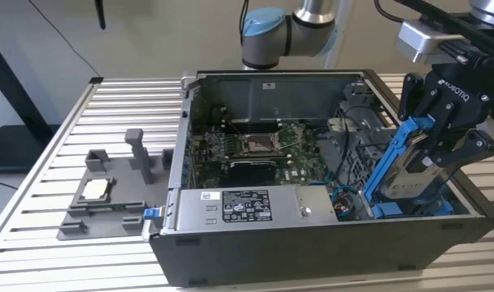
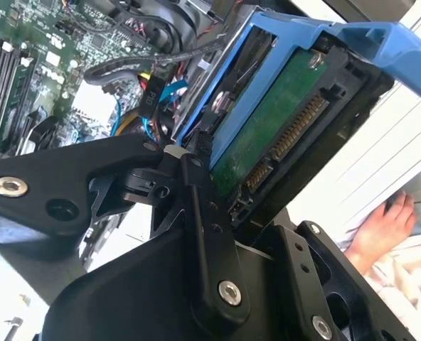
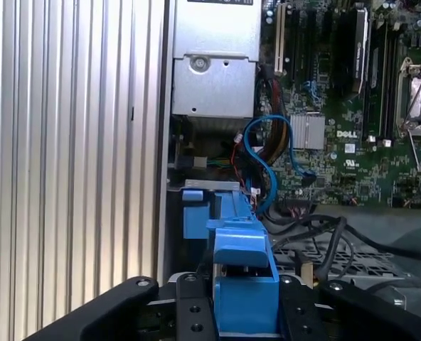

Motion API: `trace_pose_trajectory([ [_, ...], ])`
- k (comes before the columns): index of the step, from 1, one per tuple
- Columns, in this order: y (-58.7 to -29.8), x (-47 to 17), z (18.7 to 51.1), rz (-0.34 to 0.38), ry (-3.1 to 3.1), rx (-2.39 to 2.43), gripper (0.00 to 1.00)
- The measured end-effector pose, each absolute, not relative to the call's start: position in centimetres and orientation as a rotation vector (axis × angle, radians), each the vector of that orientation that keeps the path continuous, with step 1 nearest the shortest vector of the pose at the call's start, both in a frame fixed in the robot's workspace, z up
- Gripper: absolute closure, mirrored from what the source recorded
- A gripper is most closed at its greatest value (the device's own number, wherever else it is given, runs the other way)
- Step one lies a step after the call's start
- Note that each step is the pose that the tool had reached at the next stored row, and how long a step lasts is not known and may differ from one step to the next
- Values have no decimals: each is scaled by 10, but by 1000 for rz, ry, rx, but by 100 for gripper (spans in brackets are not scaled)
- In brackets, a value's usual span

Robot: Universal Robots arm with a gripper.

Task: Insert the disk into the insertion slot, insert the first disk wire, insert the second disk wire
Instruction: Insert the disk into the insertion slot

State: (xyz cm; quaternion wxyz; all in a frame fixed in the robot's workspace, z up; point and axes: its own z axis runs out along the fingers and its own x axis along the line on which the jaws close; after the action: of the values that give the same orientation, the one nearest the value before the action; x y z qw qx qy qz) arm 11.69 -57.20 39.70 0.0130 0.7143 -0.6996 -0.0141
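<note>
Blue-framed disk, clenched edgewise in the jaws, stands tilted with its lower end near the slot, at four o'clock in the case. Judged risks: the tilt may wedge a carrier corner on the cage rim, and the loose blue cable beside the bay could be pinched beneath it.

Your arm comes in from the top and bends down on the exterior view's right. Your gripper hangs from it, pointing down and a little tilted. Its jaws squeeze the disk from both sides and hold it up on its edge.
</note>
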Motion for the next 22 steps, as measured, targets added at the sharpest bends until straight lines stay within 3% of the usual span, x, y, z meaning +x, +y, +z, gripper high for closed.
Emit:
trace_pose_trajectory([
  [12,-572,117,387,-44,-2180,2226,67],
  [14,-572,117,387,-44,-2180,2226,65],
  [17,-572,117,387,-44,-2180,2226,53],
  [22,-572,117,387,-44,-2180,2226,53],
])
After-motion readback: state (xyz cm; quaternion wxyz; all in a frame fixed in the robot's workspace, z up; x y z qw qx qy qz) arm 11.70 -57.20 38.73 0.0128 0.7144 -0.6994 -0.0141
